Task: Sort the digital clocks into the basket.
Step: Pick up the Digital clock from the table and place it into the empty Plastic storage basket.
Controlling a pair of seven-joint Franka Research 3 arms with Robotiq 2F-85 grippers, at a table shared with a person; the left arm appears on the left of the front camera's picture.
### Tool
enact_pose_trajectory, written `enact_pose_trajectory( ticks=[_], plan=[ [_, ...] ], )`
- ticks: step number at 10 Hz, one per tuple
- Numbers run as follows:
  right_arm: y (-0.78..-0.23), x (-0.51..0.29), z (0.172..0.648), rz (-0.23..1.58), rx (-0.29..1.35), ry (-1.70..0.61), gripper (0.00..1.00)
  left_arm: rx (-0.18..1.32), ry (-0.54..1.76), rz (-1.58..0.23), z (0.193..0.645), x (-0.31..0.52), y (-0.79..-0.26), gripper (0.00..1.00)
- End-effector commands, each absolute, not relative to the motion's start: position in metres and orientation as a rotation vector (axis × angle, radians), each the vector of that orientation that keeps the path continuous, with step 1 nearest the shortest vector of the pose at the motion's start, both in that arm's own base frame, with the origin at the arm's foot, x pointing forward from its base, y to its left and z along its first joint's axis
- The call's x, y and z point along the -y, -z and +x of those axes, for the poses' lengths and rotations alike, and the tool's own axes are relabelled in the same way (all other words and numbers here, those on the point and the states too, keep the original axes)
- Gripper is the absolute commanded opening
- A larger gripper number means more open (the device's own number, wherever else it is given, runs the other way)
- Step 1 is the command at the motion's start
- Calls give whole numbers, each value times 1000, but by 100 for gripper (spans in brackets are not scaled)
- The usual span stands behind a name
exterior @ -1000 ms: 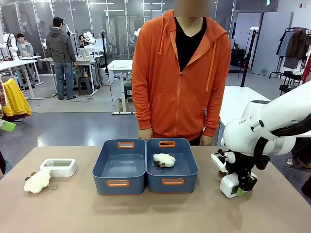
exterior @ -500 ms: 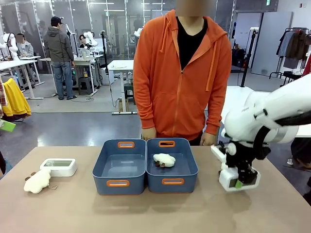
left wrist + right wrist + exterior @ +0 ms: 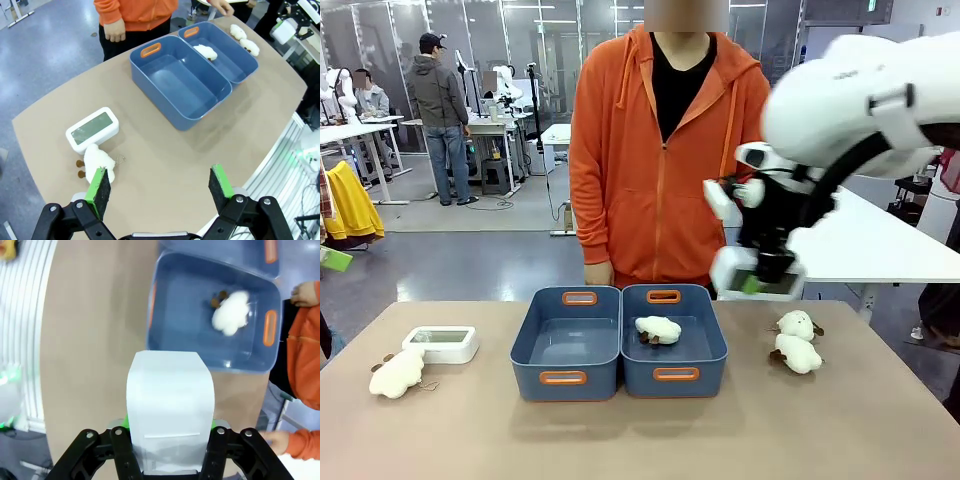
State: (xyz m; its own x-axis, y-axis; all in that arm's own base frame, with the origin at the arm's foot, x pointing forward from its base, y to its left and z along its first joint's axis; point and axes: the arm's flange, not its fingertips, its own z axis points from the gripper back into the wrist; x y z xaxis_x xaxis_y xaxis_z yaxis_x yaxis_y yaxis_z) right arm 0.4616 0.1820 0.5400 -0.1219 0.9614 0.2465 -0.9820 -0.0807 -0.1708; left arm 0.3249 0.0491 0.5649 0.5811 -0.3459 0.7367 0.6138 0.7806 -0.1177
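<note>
Altogether two clocks (image 3: 440, 345) (one clock (image 3: 170, 400) aloft)

No text, number or brand could be read. A small green sign (image 3: 871, 5) hung high on the far wall, too small to make out. The grey screen of the white rounded plastic clock box (image 3: 93, 129), ahead and to the left of the left gripper (image 3: 159, 185), gave no figures that could be told.
</note>
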Motion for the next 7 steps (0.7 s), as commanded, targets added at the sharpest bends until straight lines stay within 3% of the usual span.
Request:
enact_pose_trajectory(
  ticks=[1, 4, 7],
  plan=[
    [-534, -263, 476, 41, 421, -1556, 0, 762, 596, -391, 324, -50, -565, 100],
    [-512, -369, 472, -20, 516, -1486, 0, 762, 596, -391, 324, -50, -565, 100],
    [-472, -415, 470, 14, 557, -1437, 0, 762, 596, -391, 324, -50, -565, 100]
  ],
)
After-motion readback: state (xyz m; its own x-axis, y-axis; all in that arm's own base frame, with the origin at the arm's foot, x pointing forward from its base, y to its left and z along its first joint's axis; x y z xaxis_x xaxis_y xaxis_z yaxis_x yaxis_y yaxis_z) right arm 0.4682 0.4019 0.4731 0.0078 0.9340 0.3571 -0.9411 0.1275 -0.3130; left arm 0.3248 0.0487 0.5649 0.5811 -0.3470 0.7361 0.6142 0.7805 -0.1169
